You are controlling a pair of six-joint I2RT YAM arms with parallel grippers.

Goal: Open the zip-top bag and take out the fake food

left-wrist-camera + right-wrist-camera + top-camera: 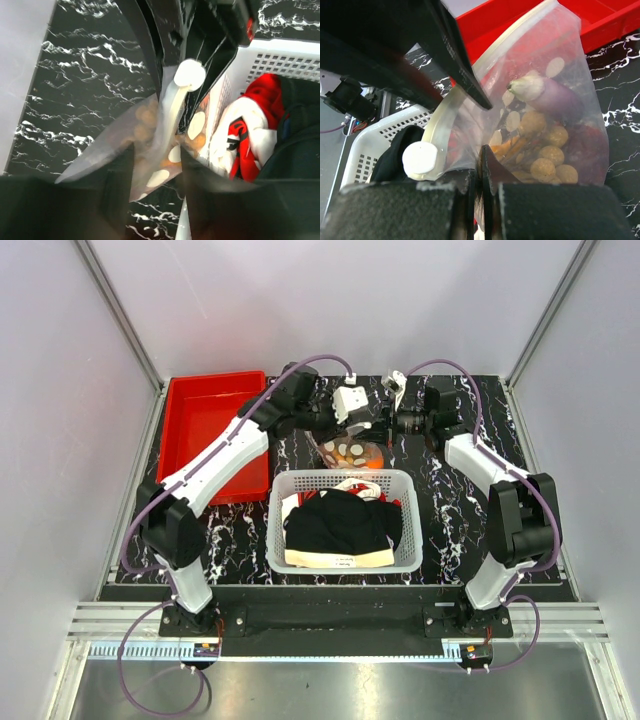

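Tension seems the aim: right pincer (481, 175) is closed on the zip-top bag (560, 75), left pincer (155, 172) straddles its mouth; whether it grips, I cannot tell.

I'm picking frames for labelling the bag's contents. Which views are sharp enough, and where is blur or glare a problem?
Right wrist: fake food crisp through the zip-top bag, only the grippers' fingers blurred. Left wrist: bag soft, pieces smeared, left gripper's fingers dark blurs. Top external: evenly lit, but bag tiny; glare on the front rail.
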